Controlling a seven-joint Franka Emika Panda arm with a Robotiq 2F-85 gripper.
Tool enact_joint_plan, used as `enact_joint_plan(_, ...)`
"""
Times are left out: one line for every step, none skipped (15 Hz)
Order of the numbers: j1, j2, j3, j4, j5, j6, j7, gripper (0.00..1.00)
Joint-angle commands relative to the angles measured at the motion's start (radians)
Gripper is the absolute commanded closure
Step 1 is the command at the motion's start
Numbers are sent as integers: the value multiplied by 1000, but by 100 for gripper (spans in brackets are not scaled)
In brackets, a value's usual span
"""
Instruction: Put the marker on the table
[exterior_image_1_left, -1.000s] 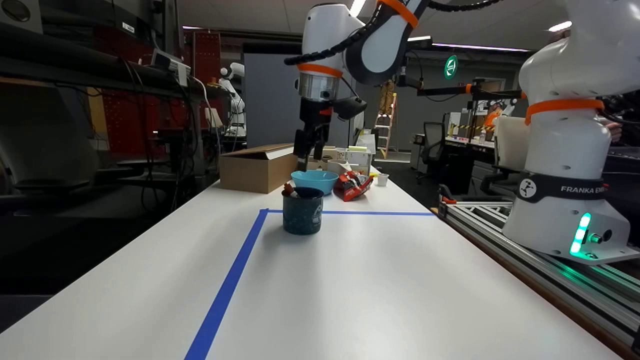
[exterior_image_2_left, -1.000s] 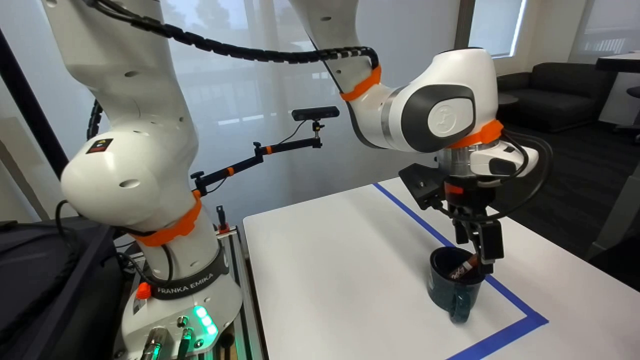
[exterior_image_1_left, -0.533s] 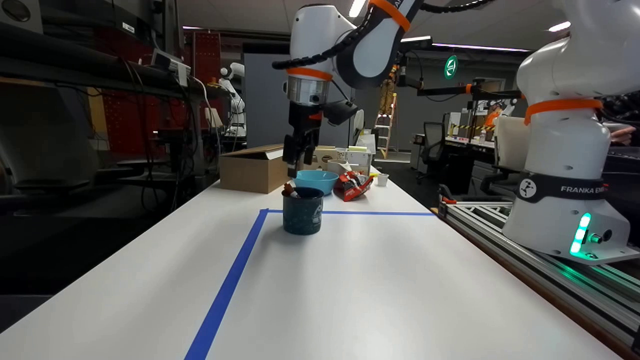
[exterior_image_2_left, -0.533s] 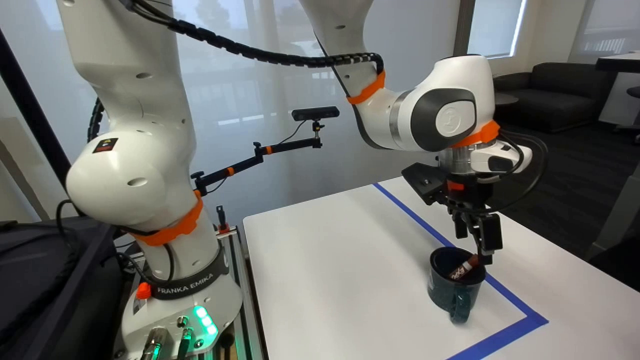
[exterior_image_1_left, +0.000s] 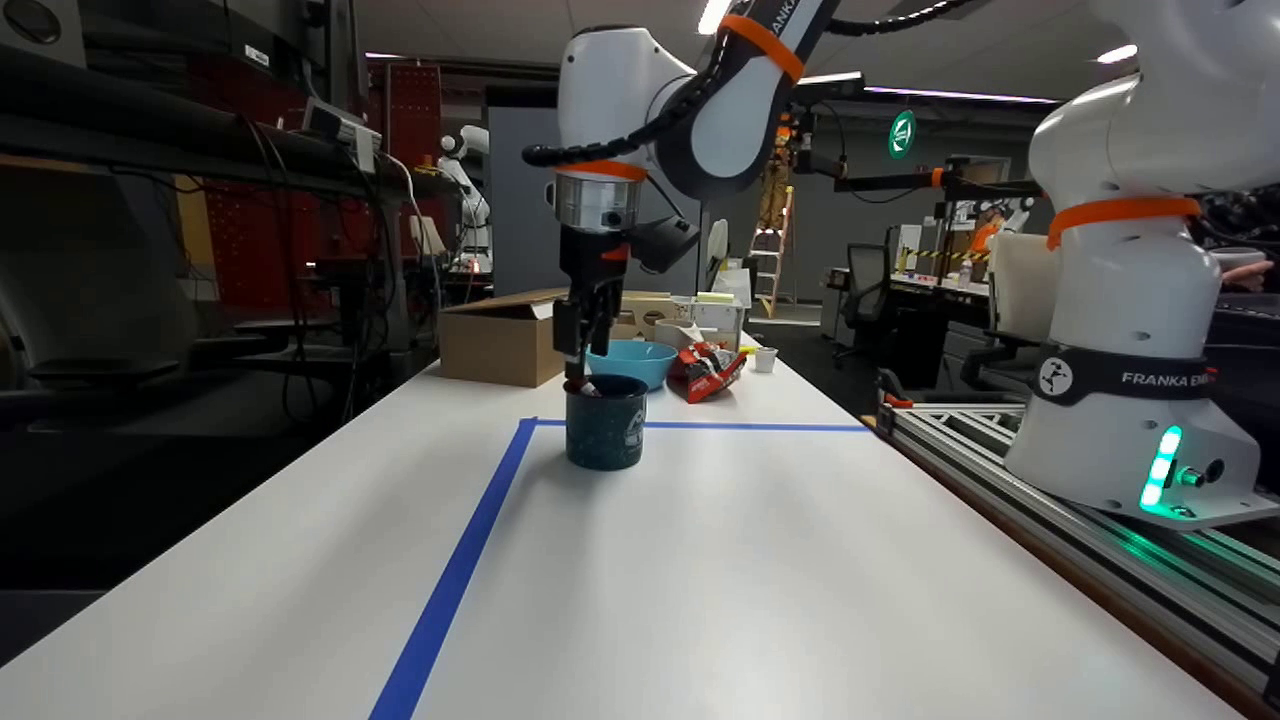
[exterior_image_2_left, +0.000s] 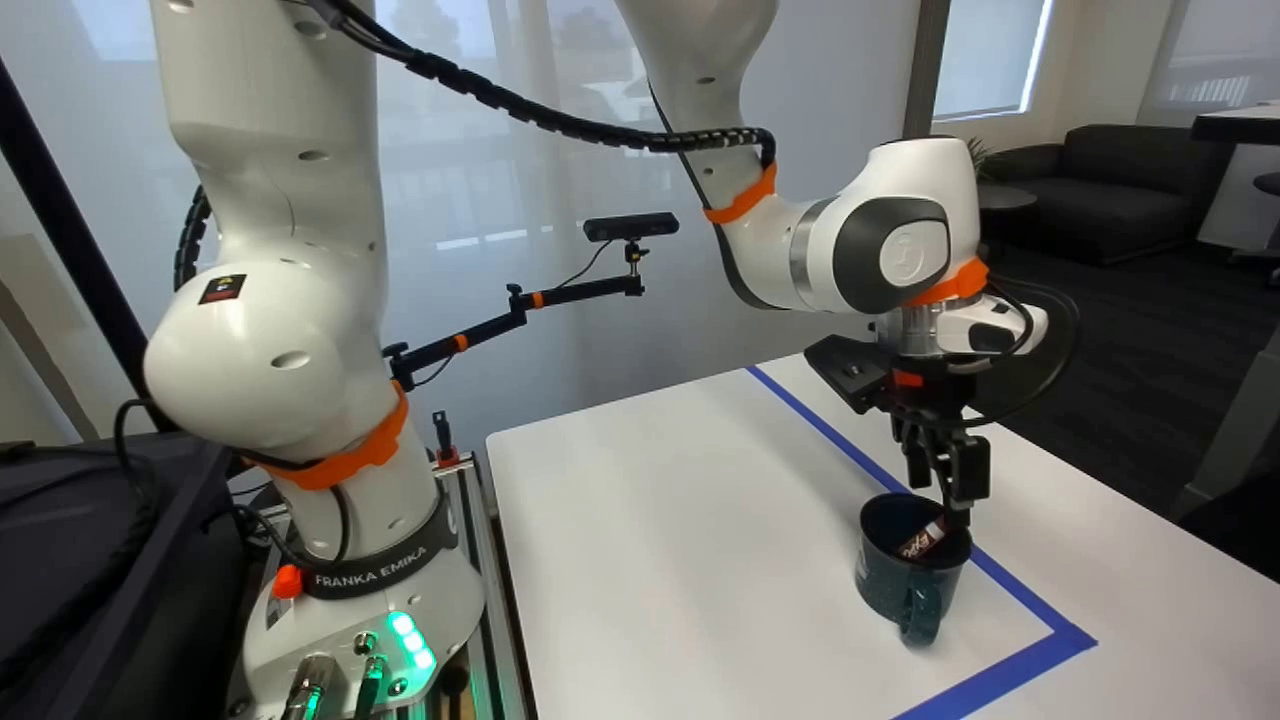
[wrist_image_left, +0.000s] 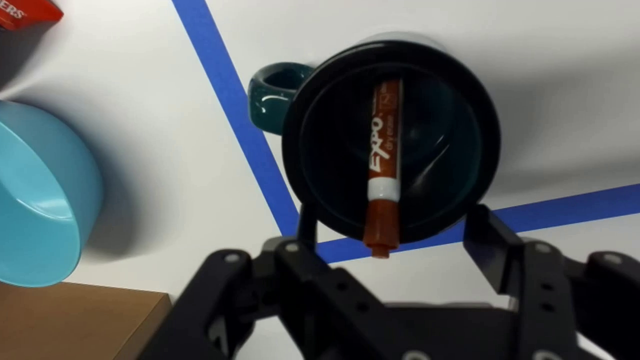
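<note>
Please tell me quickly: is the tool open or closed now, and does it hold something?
Tool: open, holding nothing; the marker leans inside the mug.

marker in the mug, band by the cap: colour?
The band on the marker is white; clearest in the wrist view.
</note>
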Motion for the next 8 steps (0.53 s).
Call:
enact_joint_plan(33,33,-28,26,-2,3,17,26)
enact_joint_plan(36,43,-29,30,3,4,13,26)
enact_joint_plan(39,48,-31,30,5,5,12,26)
enact_joint_plan(43,55,-33,31,8,5,10,25)
enact_joint_plan(46,63,-33,32,12,7,7,26)
enact_joint_plan(51,68,-37,35,9,5,12,26)
enact_joint_plan(53,72,-37,37,11,6,10,26)
enact_joint_plan(55,76,-38,39,11,6,11,26)
